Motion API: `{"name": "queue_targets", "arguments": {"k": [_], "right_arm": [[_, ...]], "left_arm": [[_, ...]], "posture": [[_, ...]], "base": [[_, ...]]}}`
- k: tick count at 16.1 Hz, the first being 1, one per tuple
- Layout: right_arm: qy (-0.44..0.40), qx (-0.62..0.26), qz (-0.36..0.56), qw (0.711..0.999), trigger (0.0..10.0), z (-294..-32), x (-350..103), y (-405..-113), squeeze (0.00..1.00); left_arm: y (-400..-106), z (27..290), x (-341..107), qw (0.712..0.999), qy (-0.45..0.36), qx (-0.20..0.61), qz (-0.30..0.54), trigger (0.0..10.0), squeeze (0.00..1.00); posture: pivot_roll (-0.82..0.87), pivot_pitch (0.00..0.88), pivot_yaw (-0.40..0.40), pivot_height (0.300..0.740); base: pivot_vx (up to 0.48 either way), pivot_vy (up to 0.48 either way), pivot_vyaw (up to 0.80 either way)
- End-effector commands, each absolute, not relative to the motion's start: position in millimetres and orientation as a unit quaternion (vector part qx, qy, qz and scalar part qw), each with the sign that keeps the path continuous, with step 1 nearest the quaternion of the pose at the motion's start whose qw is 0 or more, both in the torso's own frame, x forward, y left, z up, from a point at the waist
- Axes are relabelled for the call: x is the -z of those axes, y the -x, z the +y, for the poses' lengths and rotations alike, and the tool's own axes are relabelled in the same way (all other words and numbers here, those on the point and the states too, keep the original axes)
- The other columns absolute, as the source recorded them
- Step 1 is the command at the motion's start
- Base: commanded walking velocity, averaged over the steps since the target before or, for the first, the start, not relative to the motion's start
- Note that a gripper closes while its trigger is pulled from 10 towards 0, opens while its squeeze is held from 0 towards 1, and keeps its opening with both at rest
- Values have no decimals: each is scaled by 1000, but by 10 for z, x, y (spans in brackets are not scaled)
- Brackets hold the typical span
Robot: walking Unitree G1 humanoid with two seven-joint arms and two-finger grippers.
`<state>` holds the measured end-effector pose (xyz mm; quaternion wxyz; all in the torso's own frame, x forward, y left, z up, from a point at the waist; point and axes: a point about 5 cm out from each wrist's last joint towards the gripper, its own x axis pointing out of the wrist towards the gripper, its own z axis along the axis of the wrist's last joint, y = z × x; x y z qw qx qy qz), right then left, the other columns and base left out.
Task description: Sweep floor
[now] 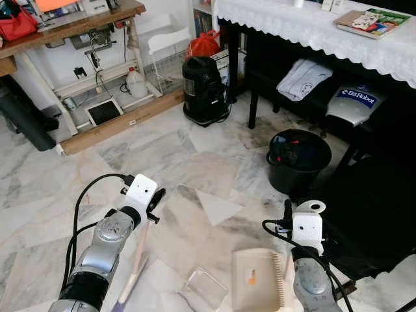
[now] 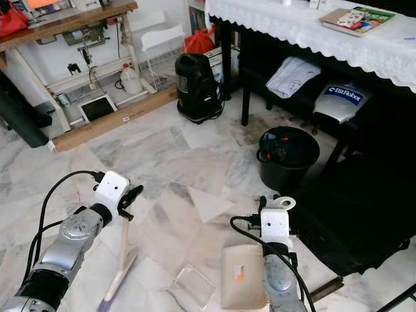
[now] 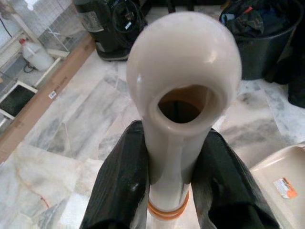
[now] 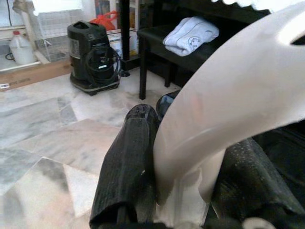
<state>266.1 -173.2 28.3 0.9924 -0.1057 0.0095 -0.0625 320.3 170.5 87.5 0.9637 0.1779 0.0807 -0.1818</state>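
My left gripper (image 1: 156, 205) is shut on the top of a cream broom handle (image 1: 139, 257), which slants down to the marble floor at the lower left. In the left wrist view the black fingers (image 3: 119, 186) clamp the handle (image 3: 183, 90) just above its orange rings. My right gripper (image 1: 299, 213) is shut on the curved cream handle (image 4: 228, 109) of a beige dustpan (image 1: 255, 281) that rests on the floor in front of me. A clear plastic piece (image 1: 207, 286) lies on the tiles between broom and dustpan.
A black bin (image 1: 299, 159) stands ahead on the right, beside a dark bench under a table with a white cloth (image 1: 312, 26). A black vacuum cleaner (image 1: 205, 91) sits further back. A wooden workbench (image 1: 71, 26) and a floor plank (image 1: 123, 120) line the left.
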Motion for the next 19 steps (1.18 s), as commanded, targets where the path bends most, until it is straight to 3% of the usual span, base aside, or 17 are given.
{"name": "queue_targets", "arguments": {"k": [1,9,15,19], "right_arm": [[95,47,25,994,10000,-1654,-212,-2628,0],[78,35,43,995,10000,-1654,-154,-2626,0],[76,31,45,996,10000,-1644,-148,-2634,0],[75,31,44,996,10000,-1646,-146,-2626,0]], "left_arm": [[-3224,1734,-875,960,-189,186,95,10000,0],[-3260,1749,-816,968,-53,176,170,10000,0],[-3380,1697,-911,977,69,137,146,10000,0],[-3397,1676,-931,963,175,142,150,10000,0]], "posture": [[-42,79,113,740],[-40,81,114,740],[-47,81,112,740],[-53,86,110,740]], "base": [[0,0,0],[0,0,0],[0,0,0],[0,0,0]]}}
